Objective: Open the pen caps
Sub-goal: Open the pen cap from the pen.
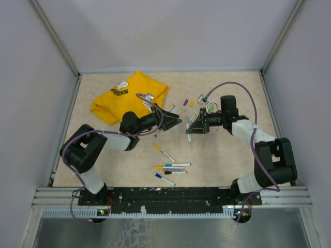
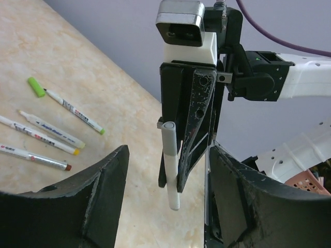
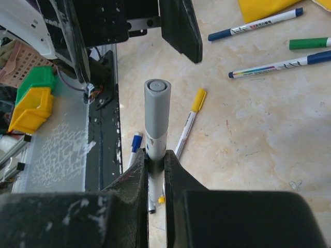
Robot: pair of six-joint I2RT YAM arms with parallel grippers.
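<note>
Left wrist view puts your left gripper, jaws apart, either side of the grey pen that the right gripper clamps off the table. You're uncapping: next, close squarely on the cap and pull straight.

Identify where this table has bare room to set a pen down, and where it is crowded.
Bare: the near-right patch between the pen cluster and the right arm; the far strip behind the caps, right of the T-shirt. Crowded: mid-table, where the left arm meets it.
</note>
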